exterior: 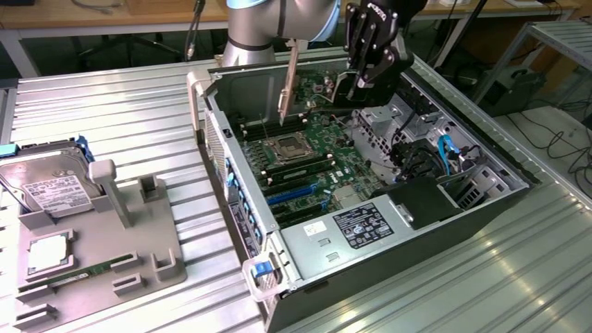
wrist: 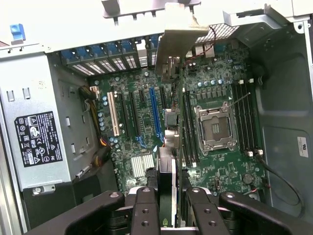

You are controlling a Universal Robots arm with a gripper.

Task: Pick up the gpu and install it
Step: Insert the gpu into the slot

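My gripper is shut on the gpu, a thin green card hanging on edge above the open computer case. Its silver bracket faces the exterior view's left, toward the case's rear wall. In the wrist view the gpu runs edge-on as a dark strip between my two black fingers, with the bracket at its far end. The card hovers over the motherboard, near the blue expansion slot and clear of it.
Inside the case are the bare CPU socket, memory slots, blue slots, the power supply and cables. On the exterior view's left a grey holder carries a hard drive, a processor and a memory stick.
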